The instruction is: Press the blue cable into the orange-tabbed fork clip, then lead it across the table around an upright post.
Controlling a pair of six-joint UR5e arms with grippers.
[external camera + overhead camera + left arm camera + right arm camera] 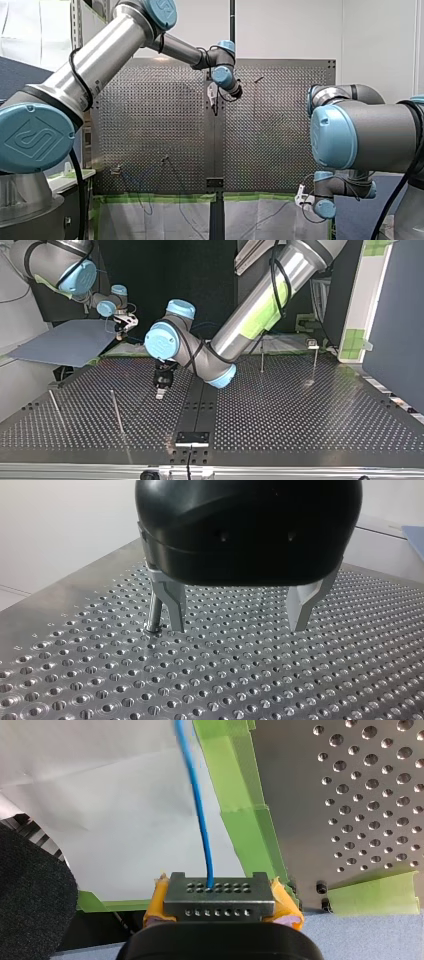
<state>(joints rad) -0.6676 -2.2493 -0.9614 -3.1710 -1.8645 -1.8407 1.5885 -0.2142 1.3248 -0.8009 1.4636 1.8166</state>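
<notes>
You had the left hand [238, 626] out over the middle of the perforated counter [250, 680], hanging just above the holes without touching them. Its two metal fingers [172, 607] stood wide apart and held nothing. One finger was just beside a thin upright post [154, 611] set in the counter. That post stood outside the gap, not between the fingers. In the top view this hand hovered to the left of the counter's dark centre strip. A taller post [116, 412] stood nearer the camera, and another post [262, 356] stood well apart towards the view's right.

You had the right hand [215, 895] off the counter, past its taped edge, low at the right of the front view. It was closed on the blue cable [200, 820], with yellow pads [156, 902] showing at either side of its tip. From the grip the cable ran straight ahead over white paper [115, 810]. It followed the strip of green tape [235, 795] that bordered the counter and then left the wrist view. Beyond that point I could not follow the cable's run in any view.
</notes>
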